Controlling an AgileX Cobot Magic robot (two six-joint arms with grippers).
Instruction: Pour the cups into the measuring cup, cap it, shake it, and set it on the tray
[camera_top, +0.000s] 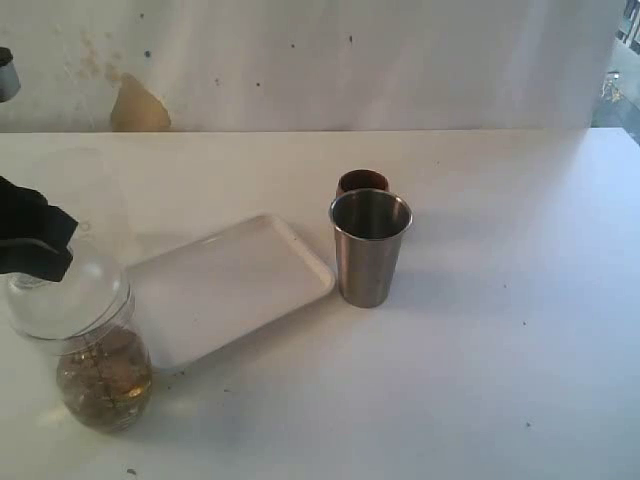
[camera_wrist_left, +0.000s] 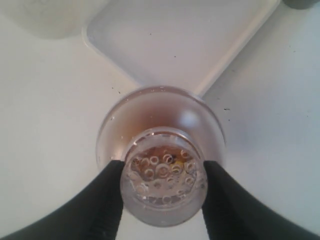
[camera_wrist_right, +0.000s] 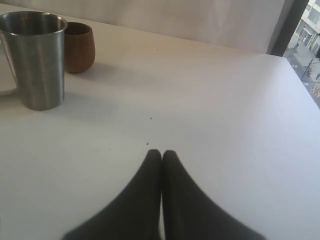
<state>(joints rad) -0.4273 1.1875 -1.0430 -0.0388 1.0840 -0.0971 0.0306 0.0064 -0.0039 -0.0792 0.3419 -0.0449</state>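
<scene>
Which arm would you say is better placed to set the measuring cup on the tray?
Left. Its gripper clasps the capped measuring cup, right beside the tray. The right gripper is shut and empty, farther off, with the tumbler between it and the tray.

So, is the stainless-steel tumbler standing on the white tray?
No, the stainless-steel tumbler stands upright on the table beside the white tray, with the wooden cup just behind it.
</scene>
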